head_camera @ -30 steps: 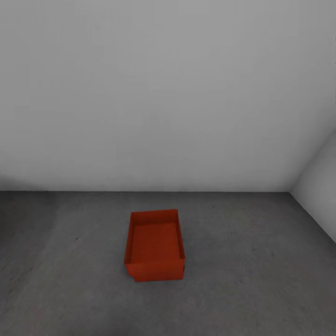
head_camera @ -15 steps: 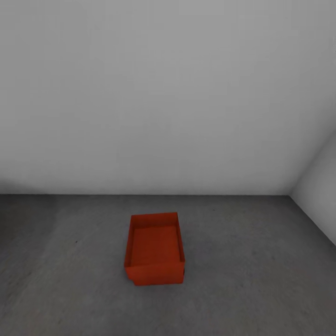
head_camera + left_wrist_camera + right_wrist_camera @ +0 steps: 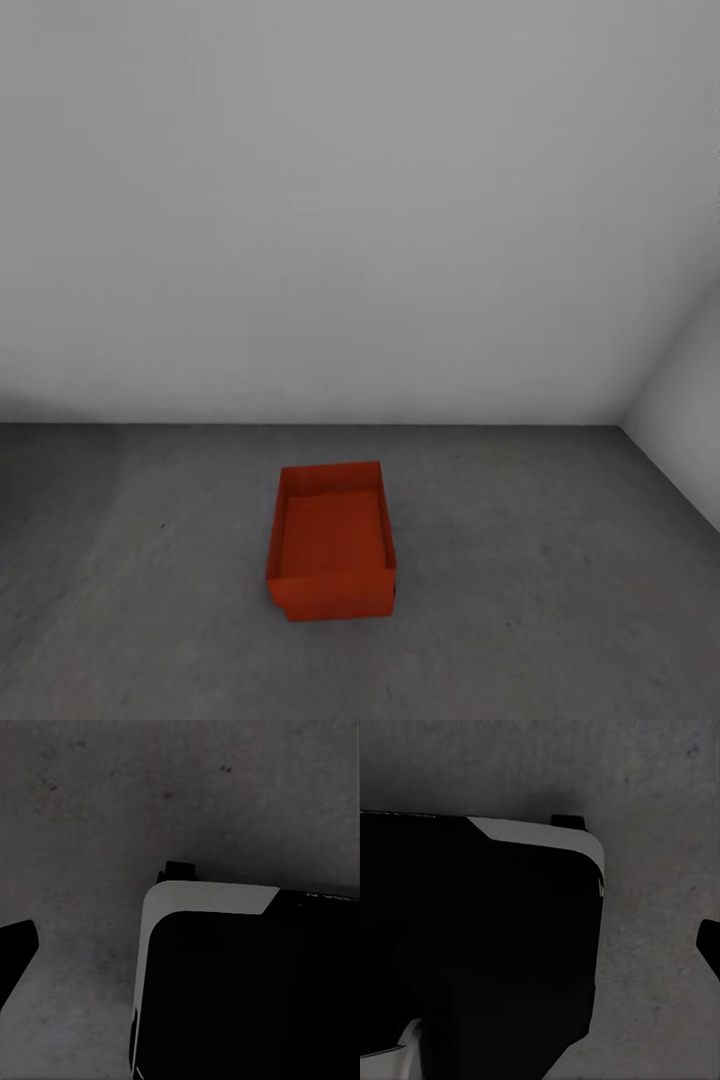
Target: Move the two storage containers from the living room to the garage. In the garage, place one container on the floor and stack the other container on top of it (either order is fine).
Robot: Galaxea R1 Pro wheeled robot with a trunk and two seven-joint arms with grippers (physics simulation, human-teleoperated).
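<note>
An orange-red storage container [image 3: 332,540] stands open-topped on the dark grey concrete floor [image 3: 540,560] of the garage, about a container's length from the pale wall. Its near lower left corner shows a slightly offset edge; I cannot tell whether a second container sits under it. A dark fingertip [image 3: 15,952] of my left gripper juts into the left wrist view over bare floor. Another dark fingertip [image 3: 711,945] of my right gripper shows in the right wrist view. Neither gripper's jaws can be made out.
A pale grey wall [image 3: 360,220] runs across the back and meets a side wall [image 3: 690,420] in a corner at the right. Both wrist views look down on my black, white-edged base [image 3: 247,990] [image 3: 472,945] and on the concrete around it.
The whole head picture has slid slightly downward, so the camera has moved. The container keeps its place on the floor.
</note>
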